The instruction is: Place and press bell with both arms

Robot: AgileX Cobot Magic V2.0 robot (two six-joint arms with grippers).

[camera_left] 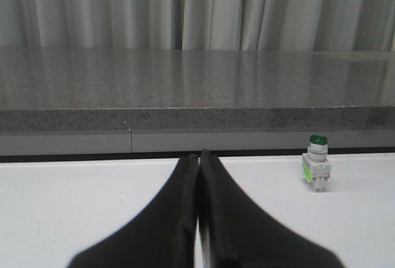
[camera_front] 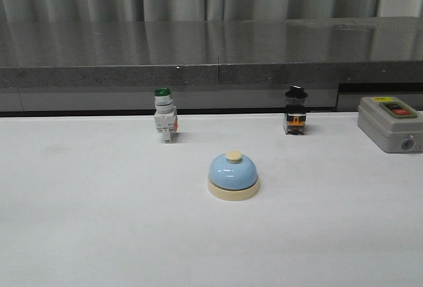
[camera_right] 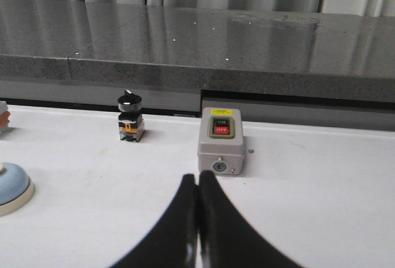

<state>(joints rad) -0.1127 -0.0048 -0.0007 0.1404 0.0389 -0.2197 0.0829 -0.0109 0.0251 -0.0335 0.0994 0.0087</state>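
The bell (camera_front: 233,176), a light-blue glossy dome with a cream base and cream top button, stands upright on the white table near the middle of the front view. Its edge also shows in the right wrist view (camera_right: 12,188). Neither arm shows in the front view. My left gripper (camera_left: 198,157) is shut and empty, held well above the table, and the bell is out of its view. My right gripper (camera_right: 198,176) is shut and empty, with the bell off to one side and apart from it.
A green-capped white pushbutton switch (camera_front: 164,116) (camera_left: 316,164) stands at the back left. A black-knobbed switch (camera_front: 295,111) (camera_right: 130,118) stands at the back right. A grey ON/OFF switch box (camera_front: 390,123) (camera_right: 221,141) sits at the far right. A grey stone ledge (camera_front: 211,52) runs behind the table.
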